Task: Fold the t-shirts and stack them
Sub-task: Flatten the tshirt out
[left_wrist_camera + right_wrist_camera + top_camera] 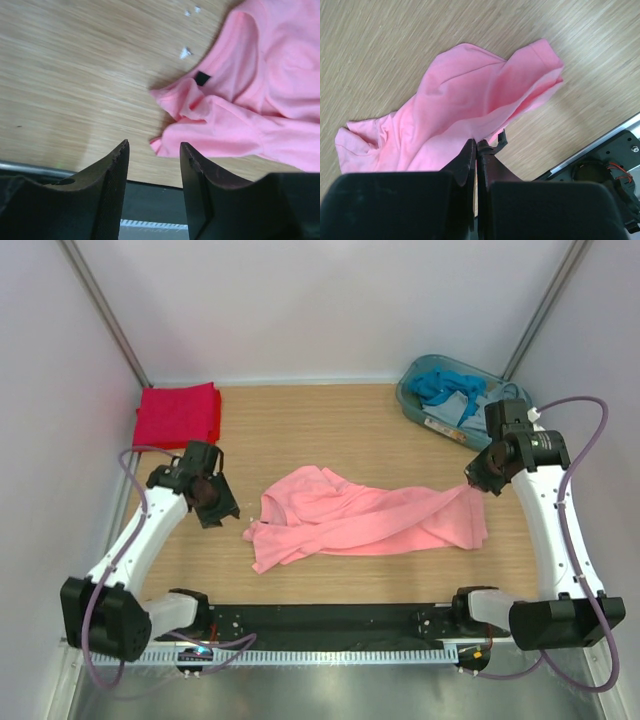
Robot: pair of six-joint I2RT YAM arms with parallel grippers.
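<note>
Pale wood-grain tabletop (330,430) between plain white walls (320,300), grey metal posts (105,310) at the far corners.

Crumpled pink tee (350,520) gripped by right pincer (471,485).

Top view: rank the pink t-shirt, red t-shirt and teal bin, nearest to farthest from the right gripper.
1. The pink t-shirt: pinched in the right gripper, spread to its left.
2. The teal bin: back right corner, just behind that gripper.
3. The red t-shirt: folded, far back left corner.
</note>
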